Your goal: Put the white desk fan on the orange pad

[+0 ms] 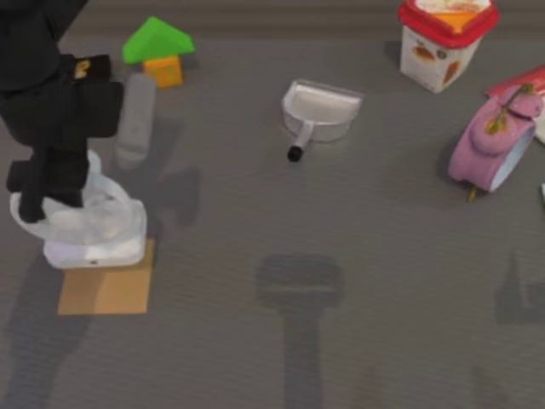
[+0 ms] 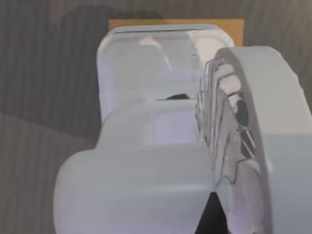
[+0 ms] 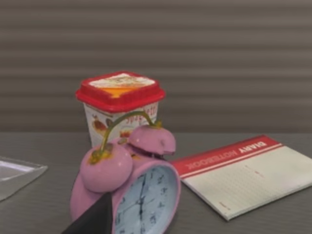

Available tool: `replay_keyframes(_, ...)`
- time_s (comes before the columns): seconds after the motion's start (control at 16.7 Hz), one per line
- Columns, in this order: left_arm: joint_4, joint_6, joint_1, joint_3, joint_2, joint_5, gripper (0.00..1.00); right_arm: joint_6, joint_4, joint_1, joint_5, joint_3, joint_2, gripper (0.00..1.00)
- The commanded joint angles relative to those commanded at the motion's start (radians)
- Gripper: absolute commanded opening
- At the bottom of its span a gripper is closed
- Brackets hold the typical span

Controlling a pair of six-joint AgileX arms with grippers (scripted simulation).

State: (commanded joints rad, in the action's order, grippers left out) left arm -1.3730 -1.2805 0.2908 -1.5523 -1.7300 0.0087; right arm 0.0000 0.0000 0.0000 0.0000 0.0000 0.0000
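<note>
The white desk fan [image 1: 89, 223] sits at the table's left, its square base overlapping the far edge of the orange pad [image 1: 106, 291]. My left gripper [image 1: 49, 194] comes down from above and is shut on the fan's round head. In the left wrist view the fan [image 2: 161, 146] fills the picture, one dark fingertip [image 2: 210, 219] wedged against the grilled head, and a strip of the orange pad [image 2: 175, 23] shows past the base. I cannot tell whether the base rests on the pad or hovers. My right arm is outside the top view; one fingertip [image 3: 92, 219] shows, held off to the side.
A green-roofed toy block [image 1: 158, 51] lies behind the fan. A white scoop with a black-tipped handle [image 1: 319, 111] is at centre back. A red-lidded tub [image 1: 444, 38], pink alarm clock [image 1: 494, 141] and notebook [image 3: 243, 170] are at the right.
</note>
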Motion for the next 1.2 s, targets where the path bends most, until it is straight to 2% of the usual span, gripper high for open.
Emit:
replay_keyframes(0.12,-0.007,-0.038,-0.008,0.022,0.004,-0.004,0.0,0.0,0.0,0.0,0.0,0.0,0.0,1.0)
replay_keyframes(0.48,-0.002,-0.043,-0.004,0.026,0.001,-0.004,0.0,0.0,0.0,0.0,0.0,0.0,0.0,1.0)
replay_keyframes(0.78,0.114,-0.049,-0.017,0.133,-0.006,-0.004,0.0,0.0,0.0,0.0,0.0,0.0,0.0,1.0)
replay_keyframes(1.02,0.128,-0.052,-0.018,0.147,-0.009,-0.005,0.0,0.0,0.0,0.0,0.0,0.0,0.0,1.0)
replay_keyframes(1.2,0.128,-0.052,-0.018,0.147,-0.009,-0.005,0.23,0.0,0.0,0.0,0.0,0.0,0.0,1.0)
